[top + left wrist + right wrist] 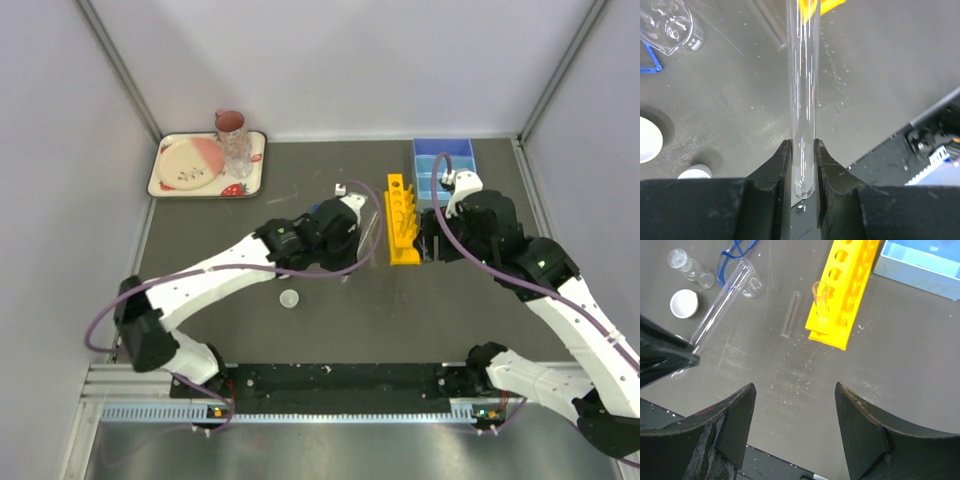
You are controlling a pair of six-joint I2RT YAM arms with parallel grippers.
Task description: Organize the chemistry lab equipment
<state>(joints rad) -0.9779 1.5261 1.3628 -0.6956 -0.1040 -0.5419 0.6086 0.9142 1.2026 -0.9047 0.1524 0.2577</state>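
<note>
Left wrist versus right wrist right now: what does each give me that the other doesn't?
Only the left wrist view shows the grip close up: the left hand shut on a glass tube near one end. Only the right wrist view shows the blue tray, a second tube standing in the yellow rack, a third tube lying on the table beside the rack, and the right hand, open. Both show the held tube and part of the yellow rack.

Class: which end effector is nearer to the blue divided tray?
Right. The right end effector is close by, on the near side of the blue divided tray; the left end effector is farther off, left of the yellow rack.
</note>
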